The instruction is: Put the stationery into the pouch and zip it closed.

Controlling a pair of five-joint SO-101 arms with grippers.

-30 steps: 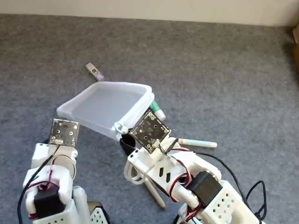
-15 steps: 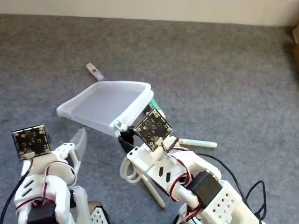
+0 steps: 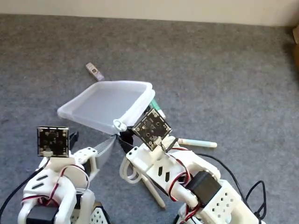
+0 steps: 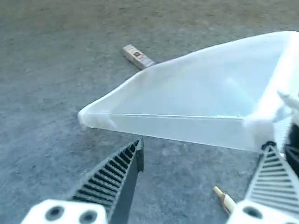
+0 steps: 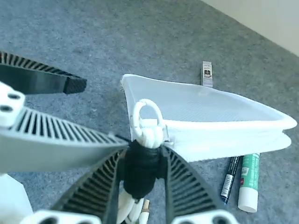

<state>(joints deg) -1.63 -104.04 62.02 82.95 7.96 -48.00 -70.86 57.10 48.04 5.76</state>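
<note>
return of the left pincer (image 3: 93, 136), spread wide, from off to the side toward the near rim of the pouch (image 3: 105, 105), its zip pull (image 5: 140, 168) pinched in the right pincer (image 5: 142, 154), likely to brace the mouth open; glue stick (image 5: 248, 182) and pen (image 5: 229, 177) outside on the carpet (image 3: 224, 70)

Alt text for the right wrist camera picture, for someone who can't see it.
The right end effector is shut on the black zipper tab of a white pouch over grey carpet. A glue stick and a black pen lie beside the pouch, and the left end effector is open.
</note>
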